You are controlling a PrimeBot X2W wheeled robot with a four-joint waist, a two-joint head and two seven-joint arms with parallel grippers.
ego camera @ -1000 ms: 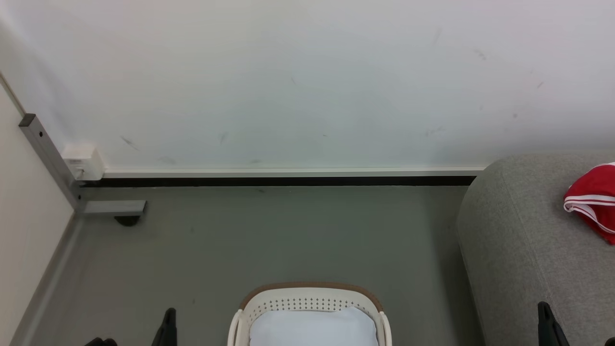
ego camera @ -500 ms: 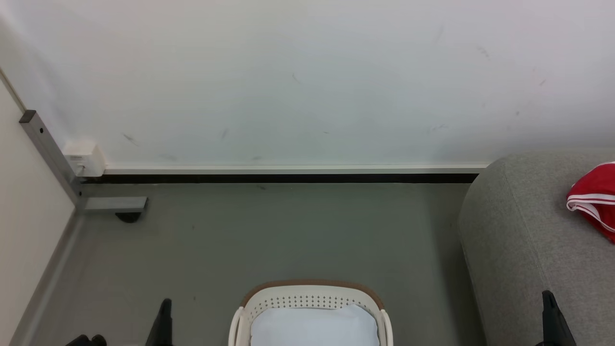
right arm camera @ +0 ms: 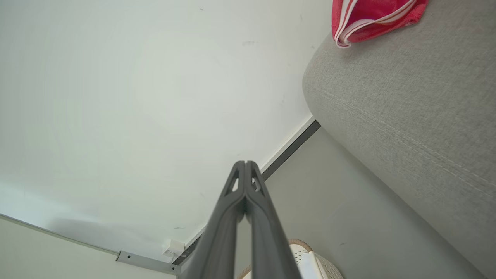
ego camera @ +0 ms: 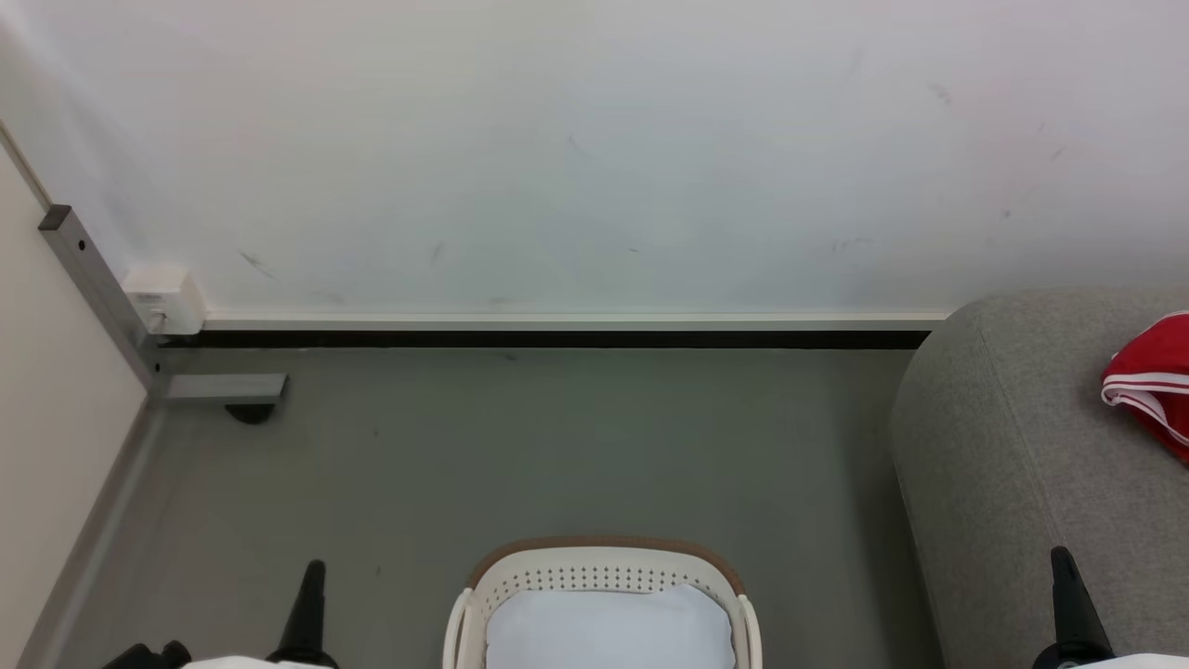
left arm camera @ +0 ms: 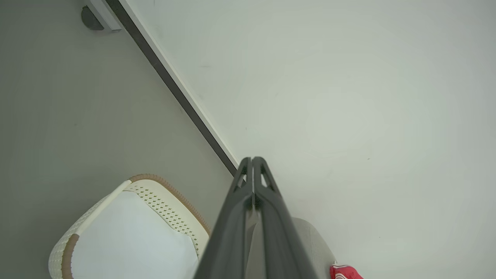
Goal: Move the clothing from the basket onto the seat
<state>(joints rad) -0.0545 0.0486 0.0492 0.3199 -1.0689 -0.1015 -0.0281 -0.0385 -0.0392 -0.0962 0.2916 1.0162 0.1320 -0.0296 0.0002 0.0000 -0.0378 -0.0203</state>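
Observation:
The red jersey [ego camera: 1155, 379] with white striped trim lies on top of the light-grey sofa [ego camera: 1003, 465] at the right edge of the head view; the right wrist view has the jersey [right arm camera: 372, 17] on the sofa [right arm camera: 418, 116] too. The cream basket [ego camera: 604, 576] with a brown rim stands on the floor at bottom centre, holding a plain white pad [ego camera: 608, 627]. My left gripper [ego camera: 311, 581] points up at lower left and is shut with nothing in it [left arm camera: 252, 159]. My right gripper [ego camera: 1062, 567] rises in front of the sofa, shut and holding nothing [right arm camera: 245, 162].
A white wall [ego camera: 594, 158] with a pale skirting and dark gap runs behind the grey floor [ego camera: 520, 446]. A grey metal post [ego camera: 97, 293] with a small white box [ego camera: 165, 297] stands at the left corner, beside a cream panel.
Both grippers have risen a little into the head view, pale forearms now showing at the bottom edge. The whole head picture shifted slightly. The jersey, basket and sofa keep their places.

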